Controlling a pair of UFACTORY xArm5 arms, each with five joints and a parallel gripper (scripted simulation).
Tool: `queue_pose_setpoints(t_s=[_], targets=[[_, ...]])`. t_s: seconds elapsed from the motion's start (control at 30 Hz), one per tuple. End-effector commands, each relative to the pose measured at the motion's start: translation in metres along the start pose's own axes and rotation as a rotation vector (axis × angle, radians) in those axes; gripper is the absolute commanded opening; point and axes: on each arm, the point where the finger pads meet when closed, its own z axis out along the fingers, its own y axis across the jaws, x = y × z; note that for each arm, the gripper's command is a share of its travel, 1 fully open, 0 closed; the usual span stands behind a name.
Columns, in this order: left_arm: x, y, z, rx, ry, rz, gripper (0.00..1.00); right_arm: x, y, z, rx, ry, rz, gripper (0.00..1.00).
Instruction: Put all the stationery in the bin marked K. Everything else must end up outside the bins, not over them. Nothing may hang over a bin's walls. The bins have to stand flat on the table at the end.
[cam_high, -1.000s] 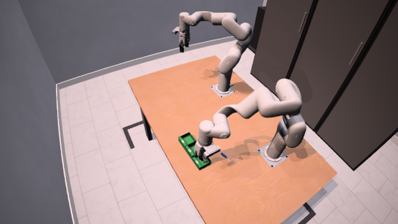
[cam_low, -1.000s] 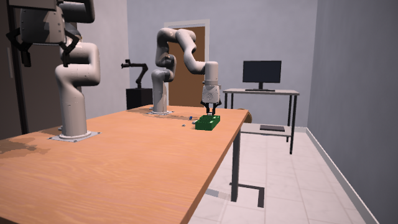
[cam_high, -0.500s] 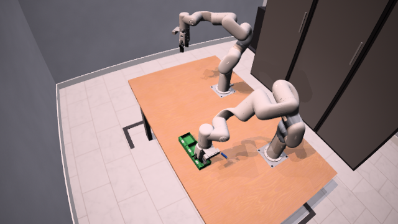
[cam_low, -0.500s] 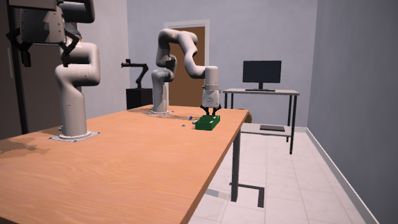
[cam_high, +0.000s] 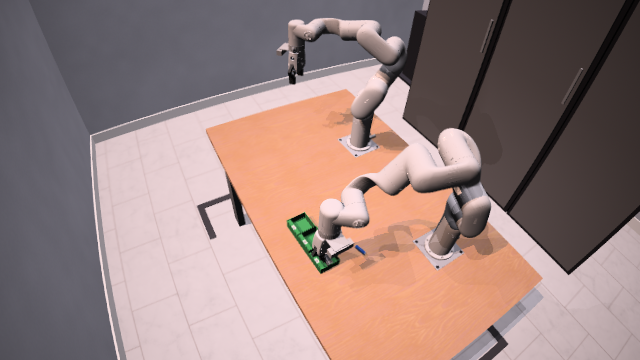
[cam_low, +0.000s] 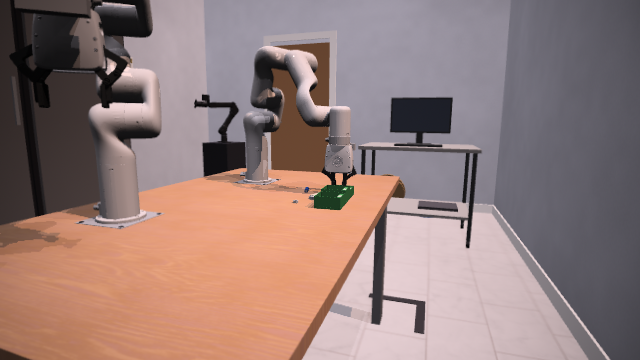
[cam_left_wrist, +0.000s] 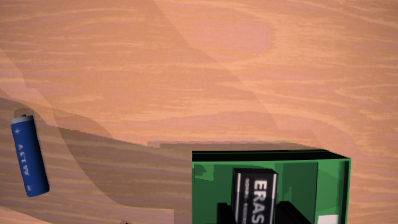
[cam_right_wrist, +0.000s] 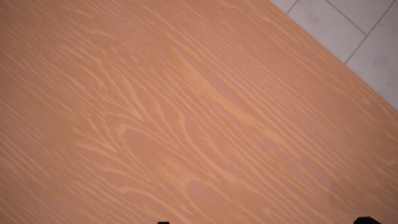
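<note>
Green bin (cam_high: 321, 270) (cam_low: 351, 191) (cam_left_wrist: 330, 159) below the left gripper (cam_high: 321, 256) (cam_low: 339, 183) (cam_left_wrist: 256, 215) has the eraser (cam_left_wrist: 254, 187) inside, between slightly parted fingers; the right gripper (cam_high: 296, 78) (cam_low: 73, 100) (cam_right_wrist: 265, 221) is wide open.
</note>
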Motion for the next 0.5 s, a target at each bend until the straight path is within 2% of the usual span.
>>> queue_pose_setpoints(t_s=[0.0, 0.3, 0.47], targets=[[-0.0006, 0.0013, -0.0014, -0.004, -0.002, 0.0, 0.3, 0.0007, 0.0, -0.0014, 0.0, 0.004, 0.0, 1.0], [-0.0006, 0.0013, -0.0014, -0.004, -0.002, 0.0, 0.3, 0.0007, 0.0, -0.0014, 0.0, 0.004, 0.0, 1.0], [-0.0006, 0.0012, -0.008, -0.003, -0.002, 0.0, 0.3, 0.0007, 0.0, -0.0014, 0.0, 0.004, 0.0, 1.0]])
